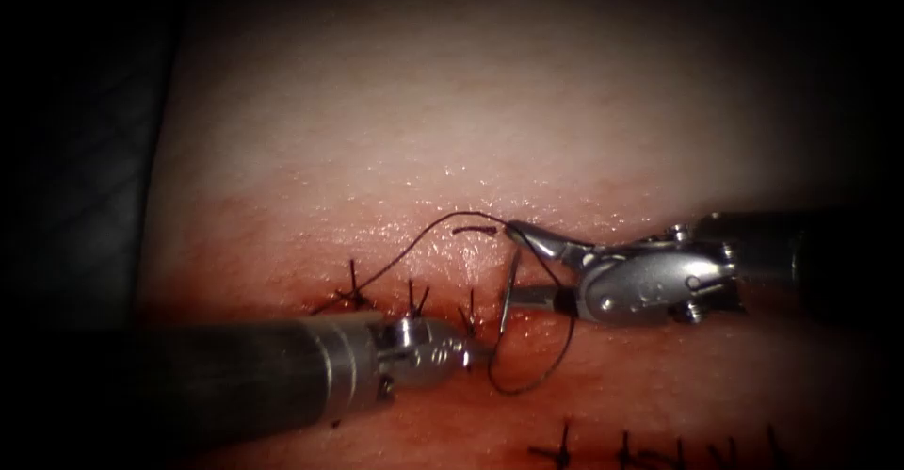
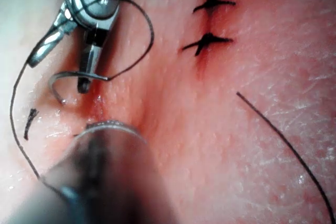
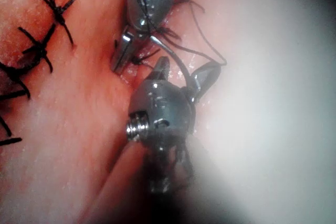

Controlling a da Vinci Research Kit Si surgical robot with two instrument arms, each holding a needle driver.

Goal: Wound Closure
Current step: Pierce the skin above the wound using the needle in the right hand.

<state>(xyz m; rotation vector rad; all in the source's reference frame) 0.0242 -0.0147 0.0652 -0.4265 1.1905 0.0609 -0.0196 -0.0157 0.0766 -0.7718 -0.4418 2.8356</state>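
Observation:
The curved needle (image 1: 508,291) stands on edge just right of the last stitch (image 1: 470,316) on the tissue (image 1: 452,121). My left tool (image 1: 478,355) reaches in from the left, shut just short of the needle. My right tool (image 1: 513,263) is wide open and holds nothing; the needle (image 2: 68,74) crosses its near jaw and hooks down to the tissue on the far side. The thread (image 2: 148,35) loops over the right tool (image 2: 58,74). The right wrist view shows the open right tool (image 3: 186,66), the needle (image 3: 170,53) and the left tool (image 3: 119,61).
Three knotted stitches (image 1: 414,300) close the cut to the left of the needle. A second stitched row (image 1: 565,451) runs along the lower edge. A short cut end of thread (image 1: 476,231) lies by the right tool's far jaw. Red fluid stains the tissue around the cut.

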